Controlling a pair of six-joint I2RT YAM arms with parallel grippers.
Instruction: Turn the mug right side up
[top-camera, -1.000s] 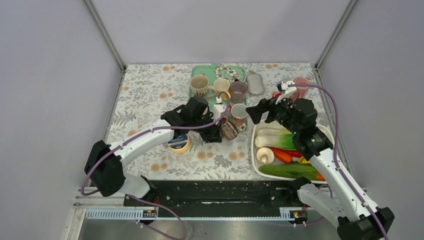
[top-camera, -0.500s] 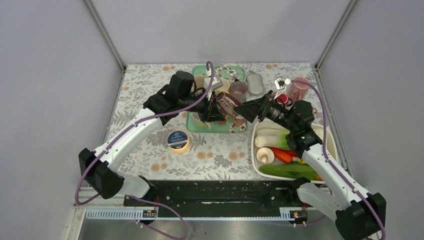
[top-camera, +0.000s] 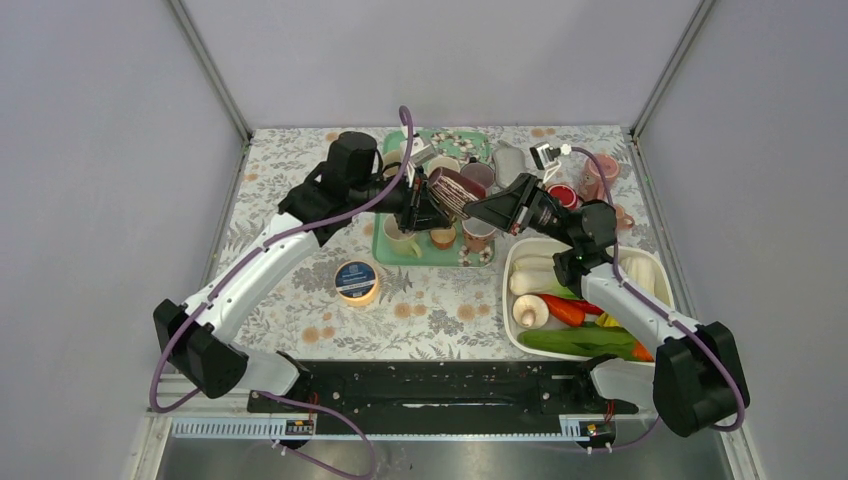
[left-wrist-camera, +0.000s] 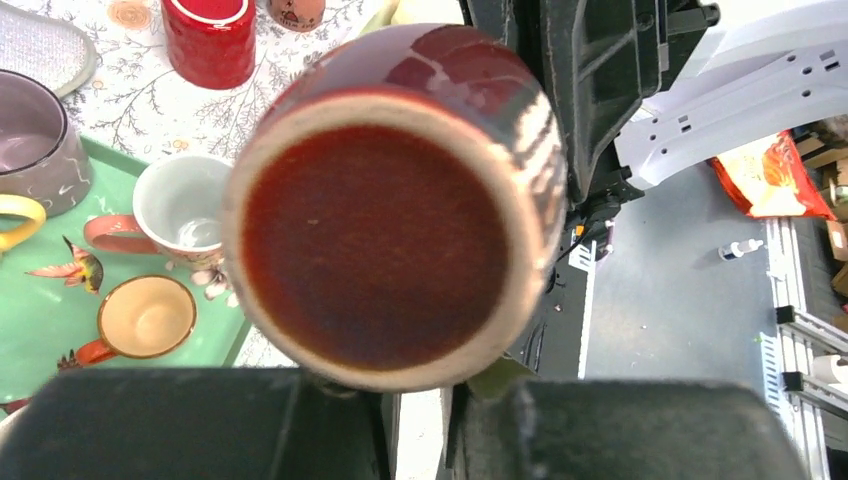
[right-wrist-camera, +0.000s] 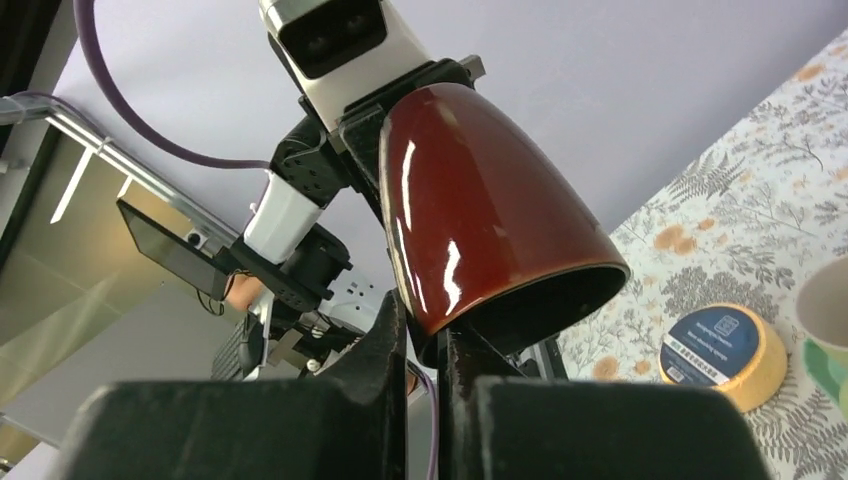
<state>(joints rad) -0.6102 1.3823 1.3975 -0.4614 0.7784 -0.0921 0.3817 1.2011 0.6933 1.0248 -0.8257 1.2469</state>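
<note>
The mug (top-camera: 455, 188) is glossy dark red and hangs tilted in the air above the green tray (top-camera: 384, 252), between my two grippers. Its base (left-wrist-camera: 385, 210) faces the left wrist camera and its mouth points toward the right arm. My right gripper (right-wrist-camera: 428, 340) is shut on the rim of the mug (right-wrist-camera: 470, 200), one finger inside and one outside. My left gripper (left-wrist-camera: 418, 400) sits at the base edge, its fingers a narrow gap apart with light showing through. Any grip they have on the mug is hidden.
Several other mugs stand on the green tray, among them a cream one (top-camera: 402, 238) right under the held mug. A red cup (left-wrist-camera: 210, 40) stands beyond. A white tray (top-camera: 648, 268) of vegetables lies at the right. A tape roll (top-camera: 357, 281) sits on the flowered cloth.
My left arm has lifted the mug from the table to above the tray and tipped it sideways. My right gripper has moved in from the right and closed on its rim.
</note>
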